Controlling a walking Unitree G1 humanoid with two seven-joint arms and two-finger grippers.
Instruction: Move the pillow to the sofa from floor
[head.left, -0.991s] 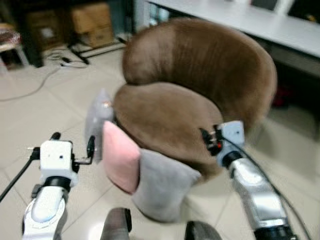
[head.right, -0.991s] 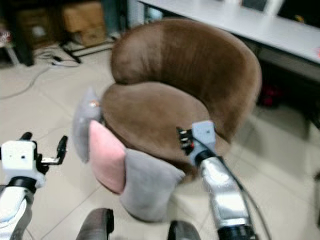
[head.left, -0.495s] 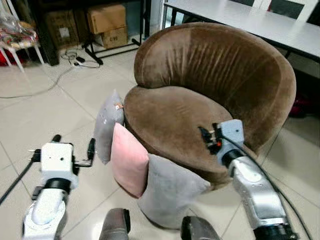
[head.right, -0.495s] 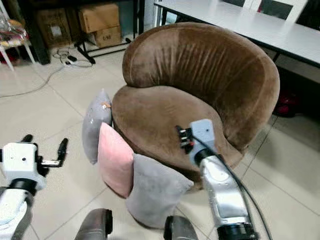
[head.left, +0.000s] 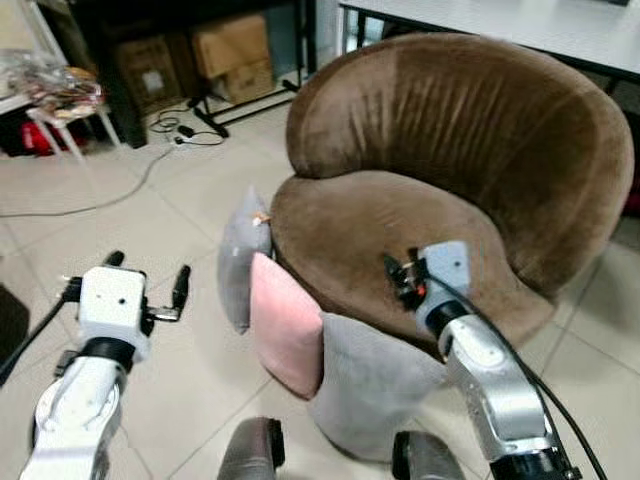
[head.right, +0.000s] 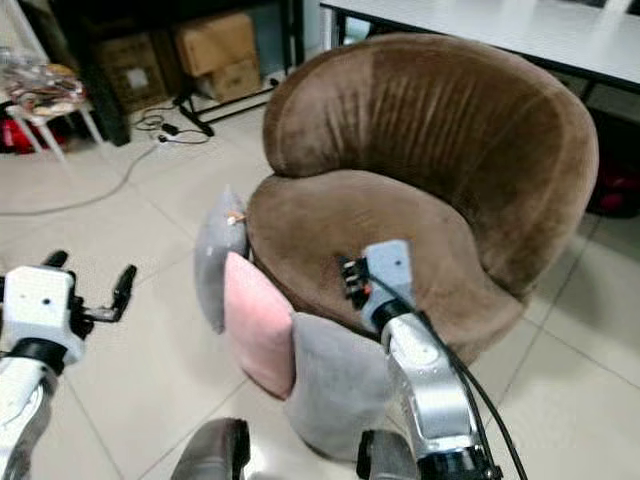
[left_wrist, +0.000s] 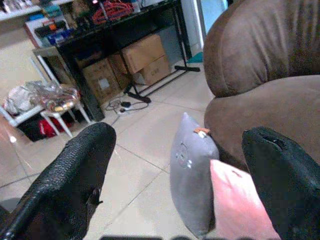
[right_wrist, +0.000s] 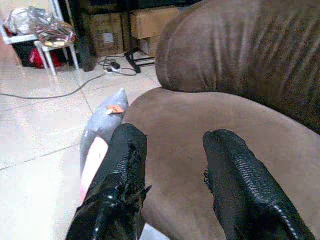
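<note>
Three pillows stand on the tile floor, leaning on the front of the round brown sofa (head.left: 400, 215): a grey pillow (head.left: 243, 255) farthest, a pink pillow (head.left: 287, 325) in the middle and a second grey pillow (head.left: 375, 385) nearest me. My left gripper (head.left: 149, 267) is open above bare floor, to the left of the pillows and apart from them. The left wrist view looks between its wide-spread fingers (left_wrist: 80, 170) at the far grey pillow (left_wrist: 192, 175) and the pink one (left_wrist: 240, 205). My right gripper (head.left: 400, 278) hovers open over the sofa seat's front edge, holding nothing.
Cardboard boxes (head.left: 235, 50) sit under a black rack at the back left, with cables (head.left: 180, 135) trailing over the floor. A white stool (head.left: 60, 110) with a bag stands far left. A white table (head.right: 500, 25) runs behind the sofa. My feet (head.left: 250, 455) show at the bottom.
The whole picture has shifted and sharpened, so the camera moved; the sofa and pillows now sit further right in view. Both arms keep their pose and both grippers stay open.
</note>
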